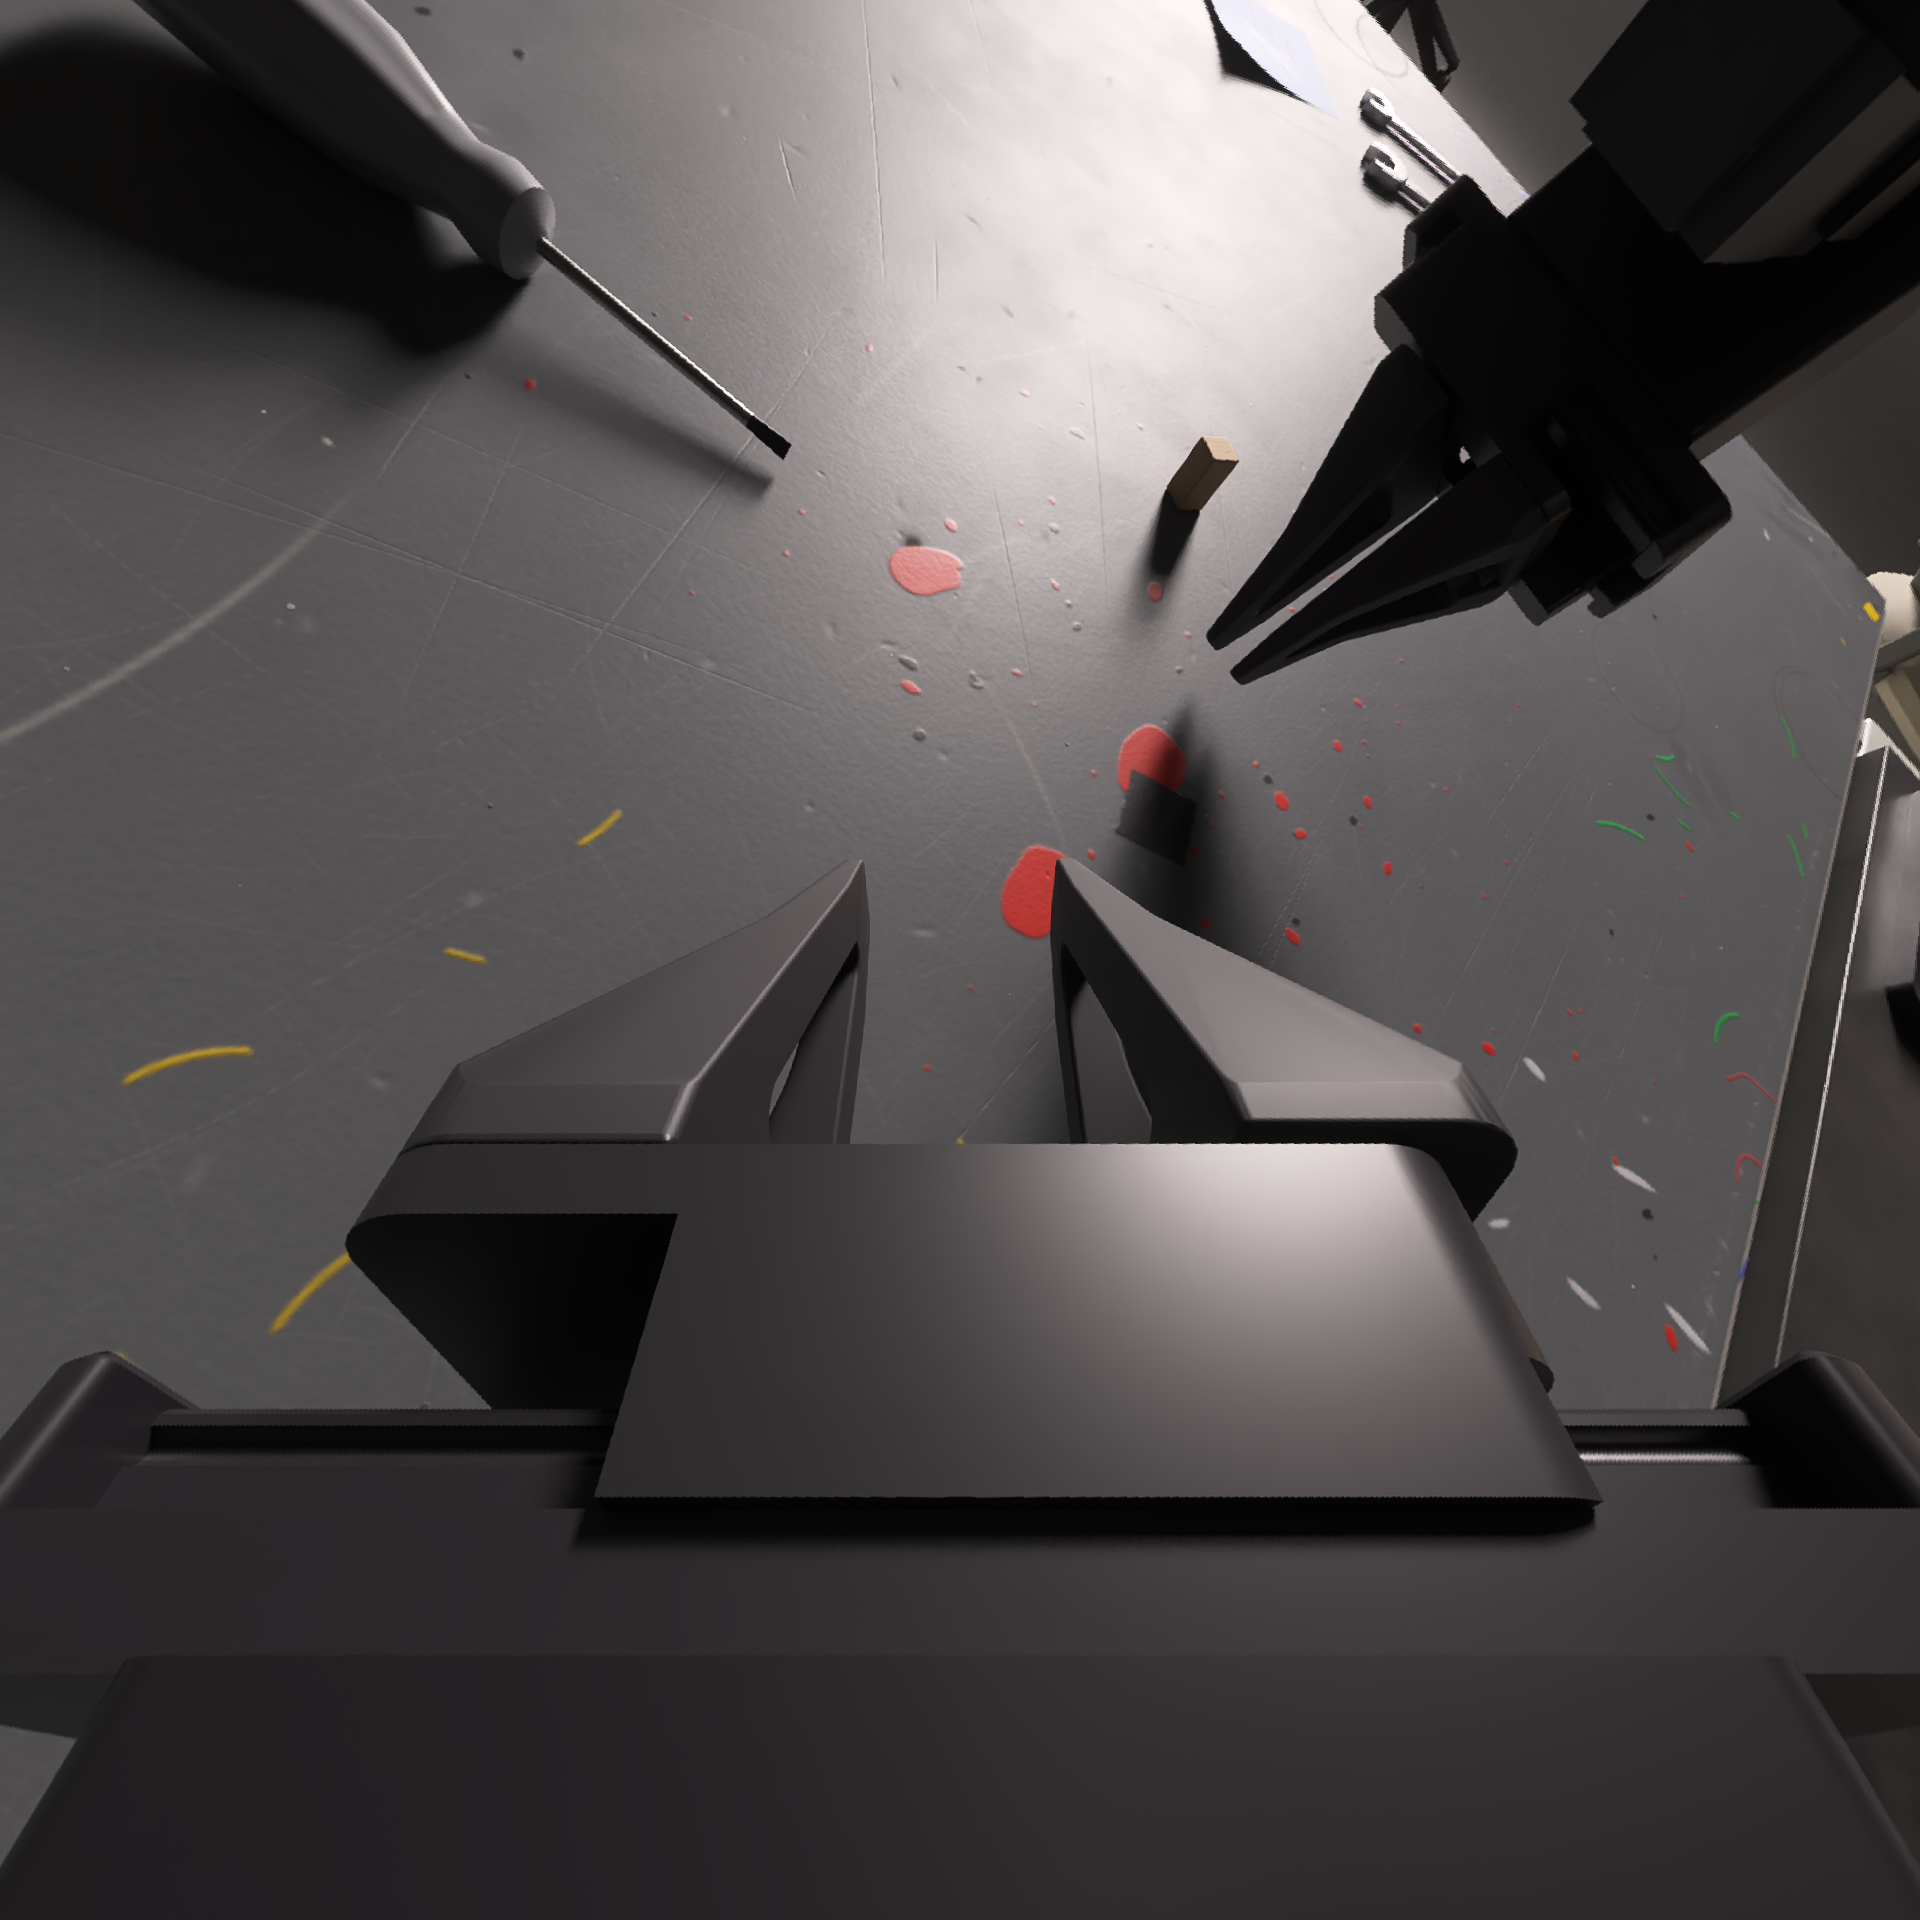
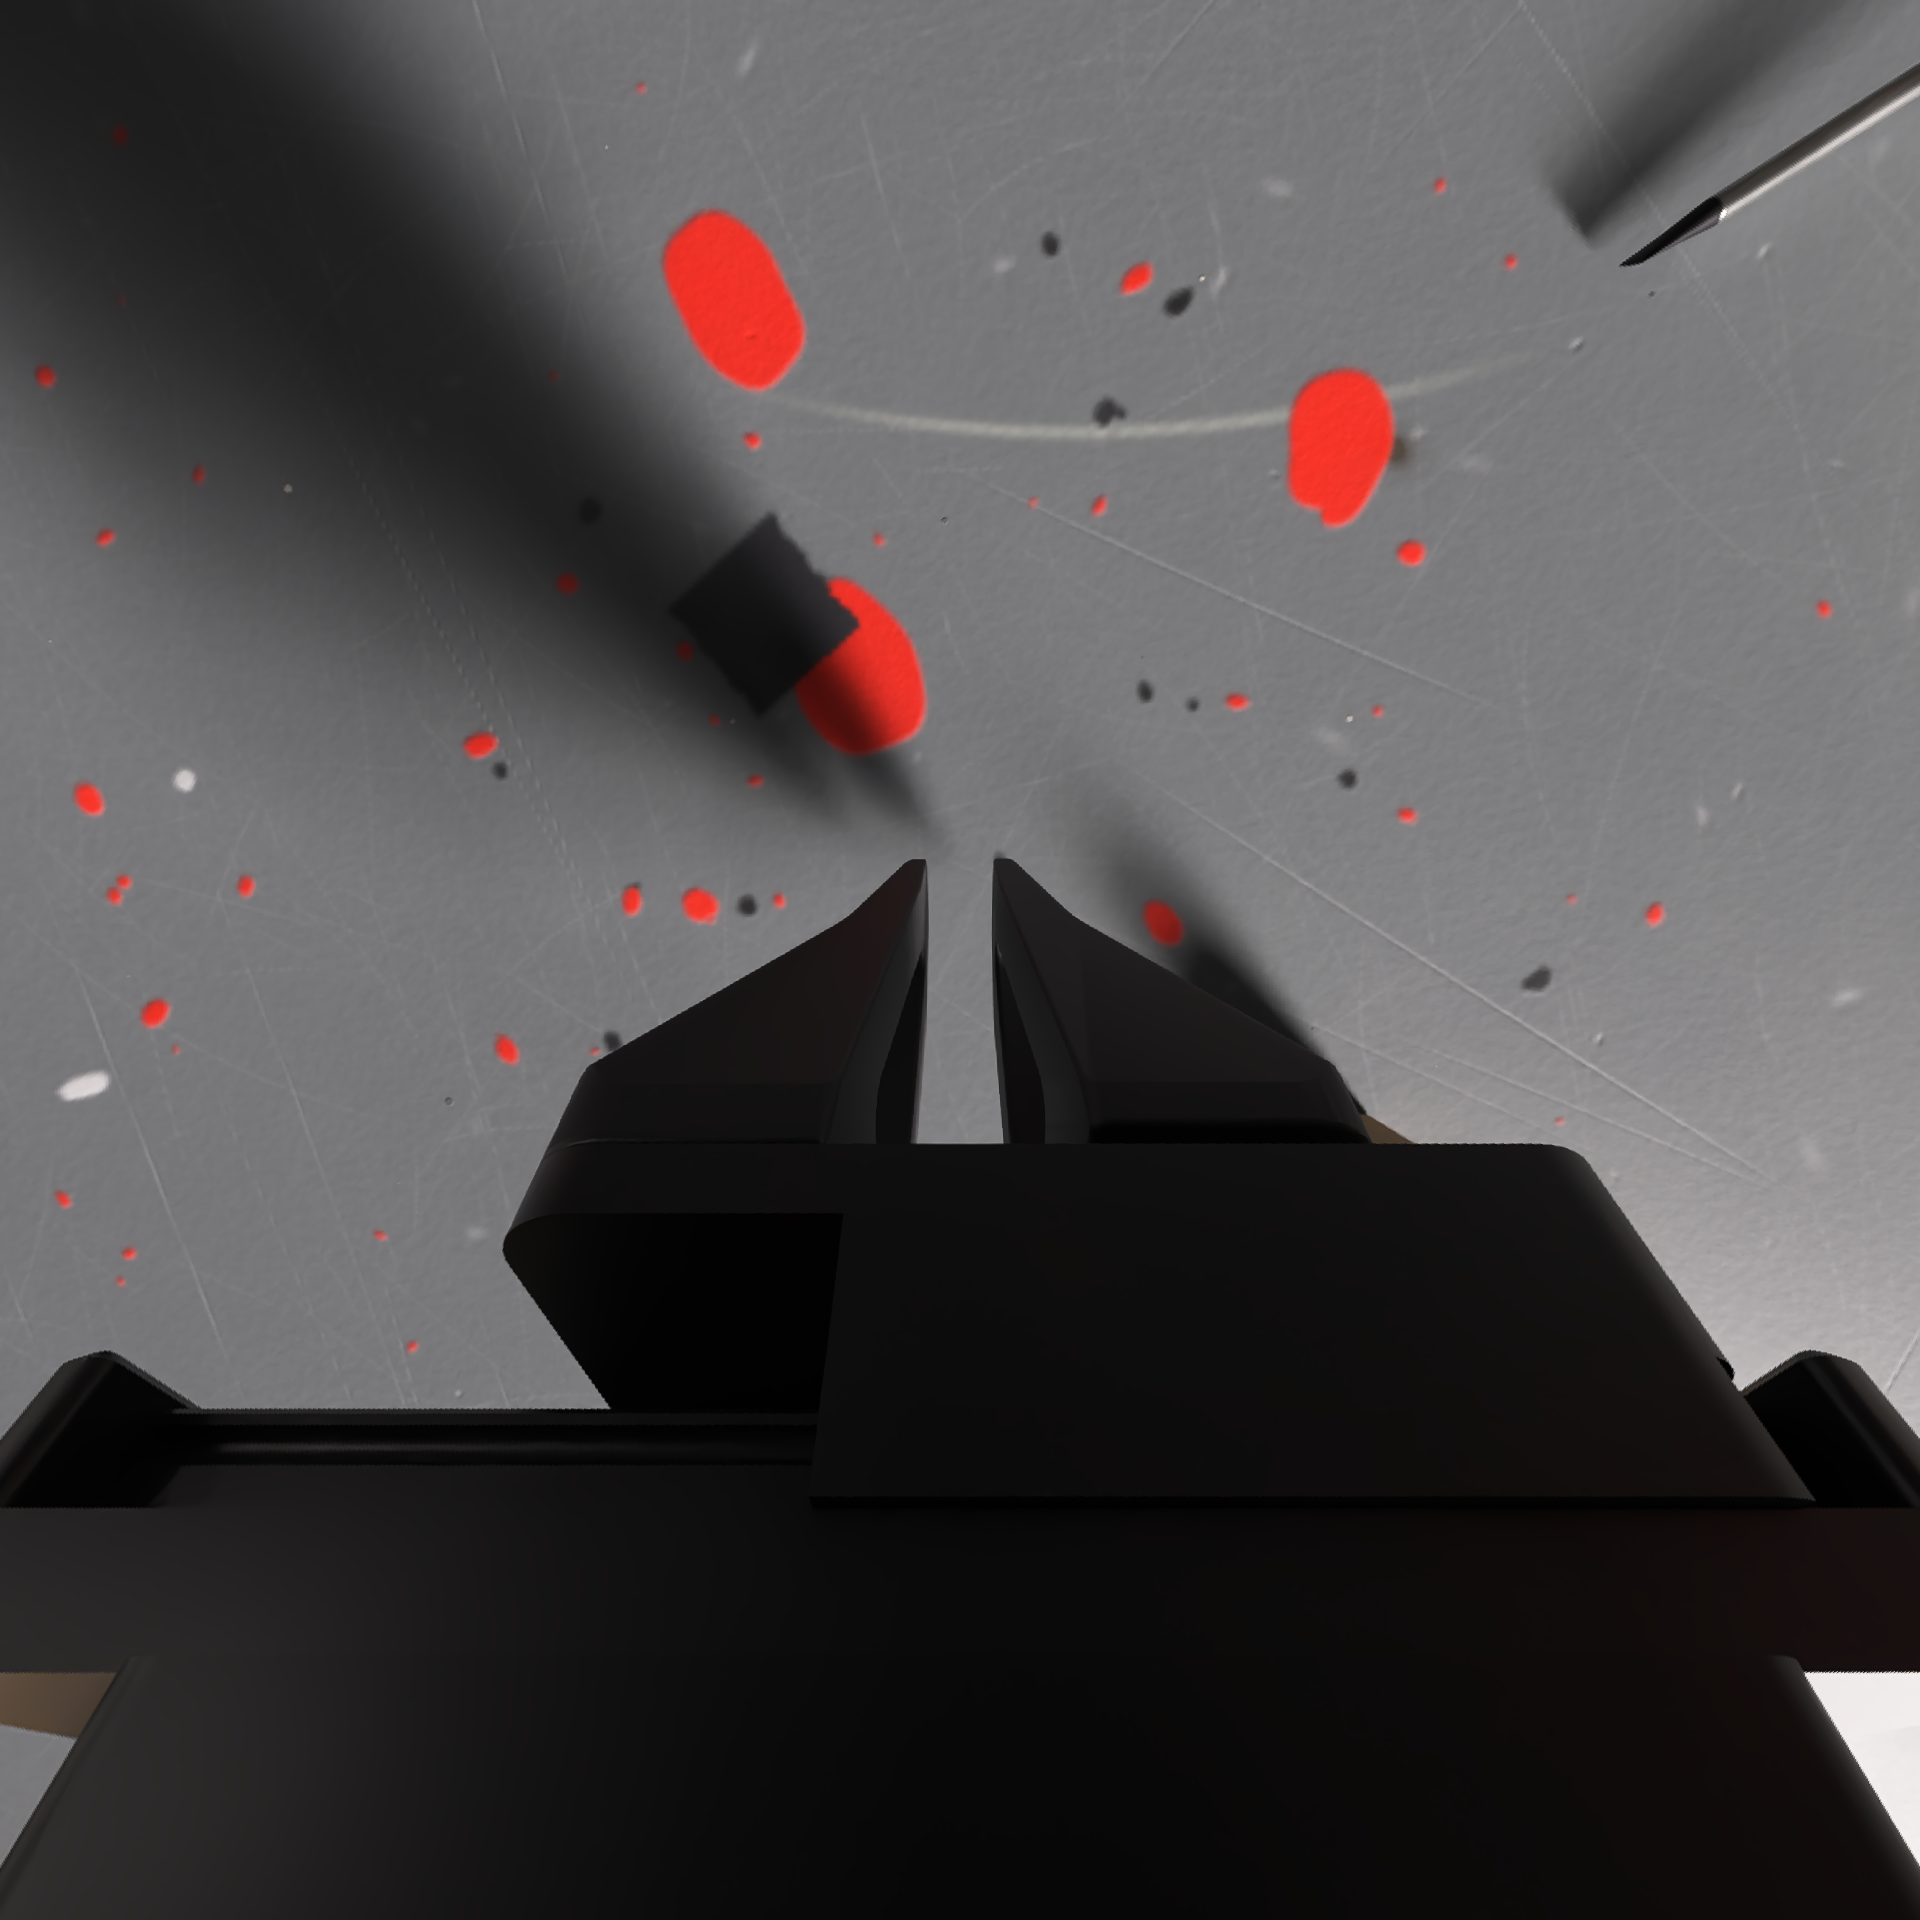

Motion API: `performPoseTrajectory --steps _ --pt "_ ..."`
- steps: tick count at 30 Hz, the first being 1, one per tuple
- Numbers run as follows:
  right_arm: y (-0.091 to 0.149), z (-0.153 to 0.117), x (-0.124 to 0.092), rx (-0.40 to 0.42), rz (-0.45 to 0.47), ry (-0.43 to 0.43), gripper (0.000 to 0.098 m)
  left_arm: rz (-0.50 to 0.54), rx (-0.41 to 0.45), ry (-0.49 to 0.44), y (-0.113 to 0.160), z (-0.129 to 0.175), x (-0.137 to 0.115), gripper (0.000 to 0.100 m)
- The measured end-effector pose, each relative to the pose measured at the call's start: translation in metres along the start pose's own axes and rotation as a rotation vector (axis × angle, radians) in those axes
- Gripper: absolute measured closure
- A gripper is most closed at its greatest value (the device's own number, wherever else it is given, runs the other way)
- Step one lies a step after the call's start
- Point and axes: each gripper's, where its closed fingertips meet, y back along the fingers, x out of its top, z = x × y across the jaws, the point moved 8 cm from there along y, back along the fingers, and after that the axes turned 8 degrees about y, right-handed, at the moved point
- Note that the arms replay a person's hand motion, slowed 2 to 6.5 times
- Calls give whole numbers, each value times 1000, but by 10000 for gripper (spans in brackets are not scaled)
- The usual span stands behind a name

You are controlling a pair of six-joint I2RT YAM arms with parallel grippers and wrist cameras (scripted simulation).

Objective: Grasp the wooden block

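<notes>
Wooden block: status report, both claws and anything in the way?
Left claw open, empty. Right claw nearly shut, empty, beside wooden block, not touching. Block upright on table, ungrasped. Screwdriver well clear.

- We see a dark grey table top [image 1: 644,644], scratched and flecked with red, yellow and green paint.
- We make out its right edge [image 1: 1808,1039], with dim floor beyond.
- Light falls from above, casting soft, dark shadows [image 2: 343,343] across the surface.
</notes>
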Motion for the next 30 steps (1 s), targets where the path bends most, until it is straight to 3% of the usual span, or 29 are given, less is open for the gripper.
performPoseTrajectory --steps 11,21,25,30 --pt "2 16 3 -57 -12 11 855 3 -5 0 0 0 0 704" --pt "26 50 -22 -174 -44 -75 807 11 -7 3 2 -1 1 704" --pt "27 55 -30 -164 -70 -103 810 12 -10 3 2 0 2 704" --pt "23 53 -32 -129 -62 -115 881 12 -10 3 2 0 2 703"
